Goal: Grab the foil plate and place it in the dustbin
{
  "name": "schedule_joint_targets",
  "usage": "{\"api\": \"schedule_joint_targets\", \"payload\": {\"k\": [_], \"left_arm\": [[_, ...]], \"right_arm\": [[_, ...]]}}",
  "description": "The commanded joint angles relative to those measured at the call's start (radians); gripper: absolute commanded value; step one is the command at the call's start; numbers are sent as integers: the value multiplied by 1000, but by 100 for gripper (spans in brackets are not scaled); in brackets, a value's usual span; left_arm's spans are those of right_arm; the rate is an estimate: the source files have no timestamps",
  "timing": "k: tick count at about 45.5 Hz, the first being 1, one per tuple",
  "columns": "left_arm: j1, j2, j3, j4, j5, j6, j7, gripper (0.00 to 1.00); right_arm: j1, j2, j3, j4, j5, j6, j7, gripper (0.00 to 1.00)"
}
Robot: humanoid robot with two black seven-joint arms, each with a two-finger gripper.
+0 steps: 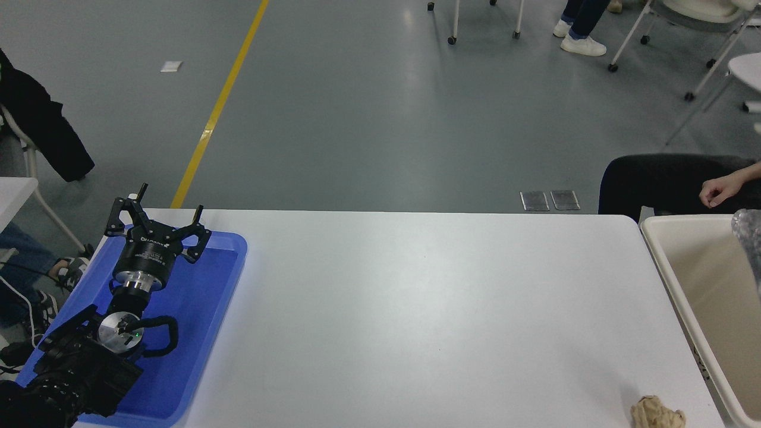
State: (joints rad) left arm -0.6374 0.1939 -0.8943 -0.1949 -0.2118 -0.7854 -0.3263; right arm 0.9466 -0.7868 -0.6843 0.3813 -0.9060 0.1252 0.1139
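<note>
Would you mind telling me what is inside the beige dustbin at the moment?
A sliver of the crinkled foil plate shows within the dustbin at the picture's right edge. The visible inner wall is bare; the rest of the bin runs out of frame.

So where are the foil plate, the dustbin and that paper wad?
foil plate (752, 238): head view, silver sliver at right edge.
dustbin (660, 249): head view, left rim.
paper wad (654, 412): head view, middle of the wad.

Open white table (416, 309) between blue tray (196, 333) and dustbin (672, 279); paper wad (656, 412) sits near the dustbin.
</note>
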Motion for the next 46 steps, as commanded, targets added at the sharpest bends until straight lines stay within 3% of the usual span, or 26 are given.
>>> {"api": "schedule_joint_targets", "payload": {"k": [1, 14, 15, 16, 18, 21, 36, 46], "left_arm": [[1, 1, 0, 0, 0, 0, 0, 100], [1, 1, 0, 0, 0, 0, 0, 100], [1, 1, 0, 0, 0, 0, 0, 100], [1, 1, 0, 0, 0, 0, 0, 100], [1, 1, 0, 0, 0, 0, 0, 100], [1, 1, 0, 0, 0, 0, 0, 100], [1, 1, 0, 0, 0, 0, 0, 100], [-1, -1, 0, 0, 0, 0, 1, 100]], "right_arm": [[-207, 87, 120, -82, -1, -107, -5, 0], [-212, 103, 140, -84, -1, -114, -8, 0], [-210, 103, 140, -85, -1, -114, -8, 7], [-207, 103, 140, -85, -1, -113, -8, 25], [-203, 103, 143, -87, -1, -113, -8, 80], [-201, 101, 155, -85, -1, -108, -8, 100], [-134, 101, 152, -70, -1, -93, -3, 100], [62, 84, 69, 65, -8, -75, -2, 100]]}}
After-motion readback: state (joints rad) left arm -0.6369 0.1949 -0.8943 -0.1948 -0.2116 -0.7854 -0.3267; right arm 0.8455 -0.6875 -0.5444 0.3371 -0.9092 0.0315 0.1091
